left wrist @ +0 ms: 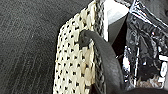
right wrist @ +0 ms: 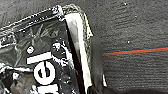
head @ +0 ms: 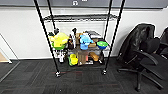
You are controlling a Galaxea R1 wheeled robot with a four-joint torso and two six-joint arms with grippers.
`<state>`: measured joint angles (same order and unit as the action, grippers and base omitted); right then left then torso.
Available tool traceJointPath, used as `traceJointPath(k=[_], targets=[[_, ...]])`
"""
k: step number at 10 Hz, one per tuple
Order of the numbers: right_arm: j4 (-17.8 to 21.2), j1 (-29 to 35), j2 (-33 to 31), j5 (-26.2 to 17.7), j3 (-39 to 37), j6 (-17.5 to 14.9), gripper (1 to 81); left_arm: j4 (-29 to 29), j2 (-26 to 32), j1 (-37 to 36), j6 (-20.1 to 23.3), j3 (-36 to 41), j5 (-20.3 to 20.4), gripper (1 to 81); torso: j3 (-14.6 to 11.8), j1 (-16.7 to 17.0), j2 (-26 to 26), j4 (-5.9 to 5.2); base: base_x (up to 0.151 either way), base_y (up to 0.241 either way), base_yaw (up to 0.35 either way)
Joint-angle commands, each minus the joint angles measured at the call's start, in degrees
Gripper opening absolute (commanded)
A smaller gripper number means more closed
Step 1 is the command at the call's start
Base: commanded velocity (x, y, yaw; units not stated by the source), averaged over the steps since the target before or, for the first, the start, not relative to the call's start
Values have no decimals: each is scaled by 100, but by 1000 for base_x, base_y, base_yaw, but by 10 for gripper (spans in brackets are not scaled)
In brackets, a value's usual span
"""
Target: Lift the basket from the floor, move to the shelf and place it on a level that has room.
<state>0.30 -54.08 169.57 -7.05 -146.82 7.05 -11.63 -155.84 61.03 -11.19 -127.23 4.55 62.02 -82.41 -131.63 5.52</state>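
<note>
Basket: small rectangular beige woven wicker basket (left wrist: 75,62) with pale grey-white rim and liner, close under both wrist cameras, dark carpet beneath it; carried or resting, cannot tell.
Contents: glossy black-and-white crinkled packets (right wrist: 37,67) filling the inside, probably light and loose, likely to shift or slide out if tipped.
Handling: wicker walls stiff but slightly yielding, overall likely light; woven surface grippy, liner soft.
Hold points: dark strap handle (left wrist: 105,57) looping from the woven side wall over the rim; a second dark strap (right wrist: 96,62) on the side seen from the right wrist; best taken at both, kept level.
Jaws: left and right, cannot tell whether spread or pinching the straps.
Floor: dark grey ribbed carpet tiles (head: 82,85), flat, a thin red line (right wrist: 135,51) across them near the basket.
Shelf: tall narrow black wire rack (head: 80,40) on casters, straight ahead against the white wall.
Level: grey wire-grid tier (head: 80,18) above the toys, appearing bare.
Lower tiers: crowded with colourful plastic toys (head: 60,40).
Room: black office chairs (head: 145,55) beside the rack.
</note>
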Motion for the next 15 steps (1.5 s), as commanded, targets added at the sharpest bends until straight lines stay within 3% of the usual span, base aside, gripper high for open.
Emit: traceJointPath(k=[1,4,5,8,10,13,15], targets=[[1278,358,-518,361,831,60,10,152,475,-464,29,717,-235,10,0,0,0,0,0,0,0],[1692,261,-1107,924,2079,52,10,126,589,-482,20,911,-235,10,0,0,0,0,0,0,0],[1692,261,-1203,924,2229,52,10,108,598,-490,20,911,-235,10,0,369,573,0,0,0,0],[1692,252,-1467,933,2659,60,10,135,580,-604,20,998,-436,10,0,437,689,0,0,0,0],[1692,234,-1599,1039,2844,51,10,82,553,-798,-14,1025,-736,10,0,669,1063,0,0,0,0],[1648,270,-1722,1030,3081,34,10,47,703,-912,-32,1349,-780,10,2,1040,1653,0,0,0,0],[1613,287,-1757,1021,3143,34,10,38,852,-904,-32,1560,-780,10,-493,1274,2029,0,0,0,0]])
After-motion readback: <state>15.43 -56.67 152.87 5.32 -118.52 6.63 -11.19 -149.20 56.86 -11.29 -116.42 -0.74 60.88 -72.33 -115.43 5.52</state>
